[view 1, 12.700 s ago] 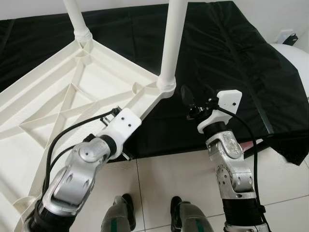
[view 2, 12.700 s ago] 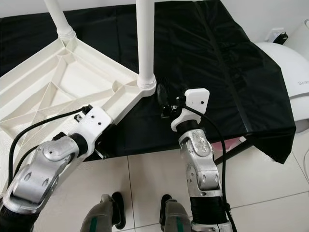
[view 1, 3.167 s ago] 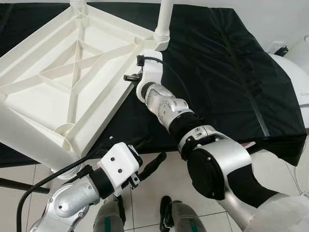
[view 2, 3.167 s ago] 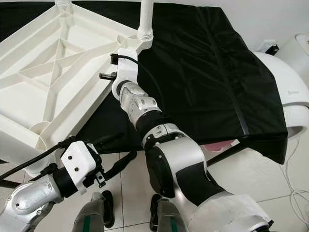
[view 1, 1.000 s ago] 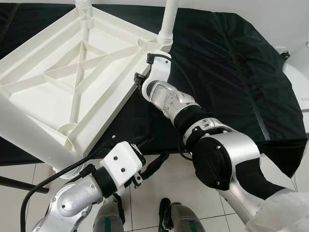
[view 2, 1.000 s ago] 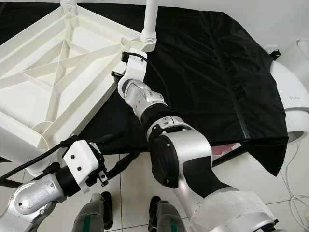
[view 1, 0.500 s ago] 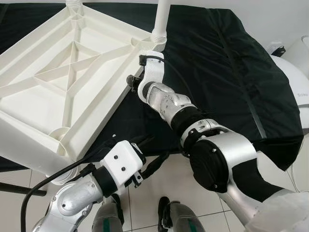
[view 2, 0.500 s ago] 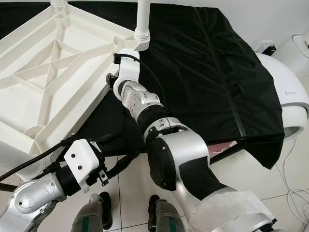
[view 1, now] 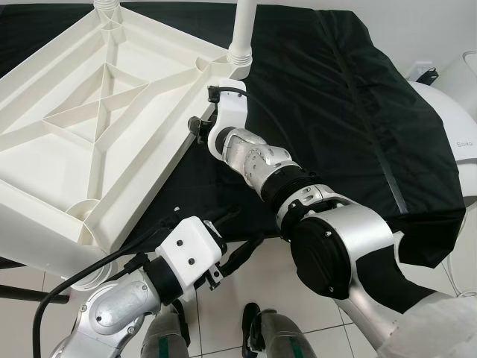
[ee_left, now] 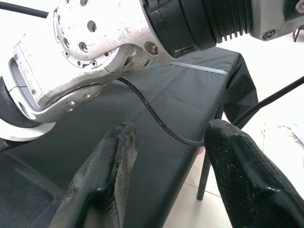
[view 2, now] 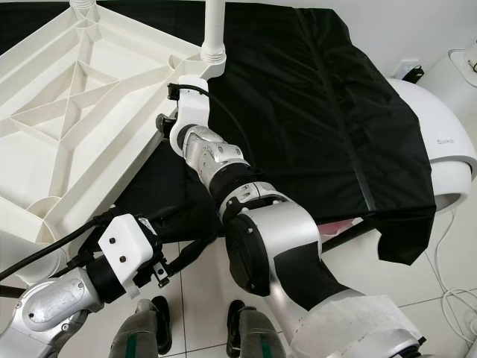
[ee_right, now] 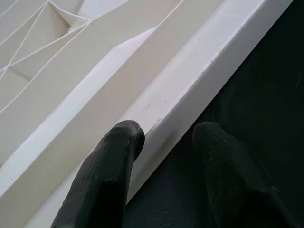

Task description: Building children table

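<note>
Our right gripper (ee_right: 164, 142) straddles the upturned white table's (view 1: 97, 112) rim unclamped; left gripper (view 1: 237, 239) hangs open beside the black cloth (view 1: 350, 97).

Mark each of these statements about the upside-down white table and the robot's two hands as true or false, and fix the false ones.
1. The white table lies upside down, ribbed underside up. True.
2. The right hand straddles the table's rim. True.
3. The left hand grips a table leg. False: it is open and holds nothing, low by the black cloth's near edge.
4. The cloth under the table is red. False: it is black.
5. A white leg stands in the corner socket near the right hand. True.
</note>
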### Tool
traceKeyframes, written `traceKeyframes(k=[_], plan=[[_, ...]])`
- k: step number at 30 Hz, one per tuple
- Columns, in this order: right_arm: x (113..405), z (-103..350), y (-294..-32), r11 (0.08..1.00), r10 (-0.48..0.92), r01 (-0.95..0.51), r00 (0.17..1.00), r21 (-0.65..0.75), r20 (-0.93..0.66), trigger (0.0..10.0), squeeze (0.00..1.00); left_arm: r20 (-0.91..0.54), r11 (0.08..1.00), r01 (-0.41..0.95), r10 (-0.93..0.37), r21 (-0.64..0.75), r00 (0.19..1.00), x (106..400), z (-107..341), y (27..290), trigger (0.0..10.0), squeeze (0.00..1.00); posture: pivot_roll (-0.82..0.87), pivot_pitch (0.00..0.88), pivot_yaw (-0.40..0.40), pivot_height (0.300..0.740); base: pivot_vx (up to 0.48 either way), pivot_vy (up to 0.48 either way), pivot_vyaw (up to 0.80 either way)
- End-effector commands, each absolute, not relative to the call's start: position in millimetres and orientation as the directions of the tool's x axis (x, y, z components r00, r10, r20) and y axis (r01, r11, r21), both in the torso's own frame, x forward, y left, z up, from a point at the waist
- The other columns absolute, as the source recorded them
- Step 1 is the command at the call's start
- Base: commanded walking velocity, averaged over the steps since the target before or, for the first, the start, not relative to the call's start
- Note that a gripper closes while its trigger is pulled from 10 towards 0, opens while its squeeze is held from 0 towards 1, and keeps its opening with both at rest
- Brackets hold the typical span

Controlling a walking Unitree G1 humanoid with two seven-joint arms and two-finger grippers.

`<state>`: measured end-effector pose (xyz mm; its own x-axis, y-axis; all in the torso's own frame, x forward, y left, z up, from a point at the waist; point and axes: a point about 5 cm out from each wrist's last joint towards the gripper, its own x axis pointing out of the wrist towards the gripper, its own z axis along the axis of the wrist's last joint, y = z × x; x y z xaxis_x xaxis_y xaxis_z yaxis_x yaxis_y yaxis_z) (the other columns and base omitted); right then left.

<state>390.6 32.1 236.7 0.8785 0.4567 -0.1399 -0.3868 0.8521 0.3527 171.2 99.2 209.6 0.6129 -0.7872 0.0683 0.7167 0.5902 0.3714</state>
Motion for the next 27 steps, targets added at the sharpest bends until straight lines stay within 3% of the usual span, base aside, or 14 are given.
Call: traceKeyframes(k=[1, 7, 8, 19, 20, 27], plan=[[386.4, 229.3, 39.2, 0.857, 0.467, -0.393, 0.866, 0.333, -0.179, 10.0, 0.0, 0.081, 0.617, 0.697, -0.767, 0.365, 0.636, 168.0, 210.3, 97.6, 10.0, 0.0, 0.12, 0.274, -0.12, 0.74, 0.0, 0.0, 0.0], [387.1, 252.6, 45.0, 0.819, 0.502, -0.453, 0.863, 0.352, -0.056, 10.0, 0.0, 0.086, 0.629, 0.692, -0.759, 0.356, 0.646, 165.6, 209.8, 97.0, 10.0, 0.0, 0.13, 0.277, -0.133, 0.74, 0.0, 0.0, 0.0], [386.5, 253.2, 46.2, 0.813, 0.507, -0.455, 0.86, 0.363, -0.06, 10.0, 1.0, 0.085, 0.632, 0.69, -0.756, 0.352, 0.649, 164.7, 209.3, 97.2, 10.0, 0.0, 0.13, 0.279, -0.134, 0.74, 0.0, 0.0, 0.0], [385.1, 244.3, 47.0, 0.81, 0.509, -0.433, 0.854, 0.395, -0.109, 10.0, 1.0, 0.085, 0.639, 0.687, -0.751, 0.346, 0.655, 162.9, 208.7, 97.1, 10.0, 0.0, 0.13, 0.28, -0.138, 0.74, 0.0, 0.0, 0.0], [384.9, 241.9, 47.0, 0.827, 0.494, -0.411, 0.857, 0.383, -0.145, 10.0, 0.0, 0.083, 0.638, 0.69, -0.752, 0.343, 0.654, 162.3, 208.4, 97.5, 10.0, 0.0, 0.13, 0.275, -0.137, 0.74, 0.0, 0.0, 0.0], [384.5, 231.8, 43.2, 0.868, 0.465, -0.377, 0.847, 0.324, -0.259, 10.0, 0.0, 0.081, 0.633, 0.695, -0.756, 0.34, 0.649, 162.8, 208.2, 96.6, 10.0, 0.0, 0.12, 0.27, -0.142, 0.74, 0.0, 0.0, 0.0]])
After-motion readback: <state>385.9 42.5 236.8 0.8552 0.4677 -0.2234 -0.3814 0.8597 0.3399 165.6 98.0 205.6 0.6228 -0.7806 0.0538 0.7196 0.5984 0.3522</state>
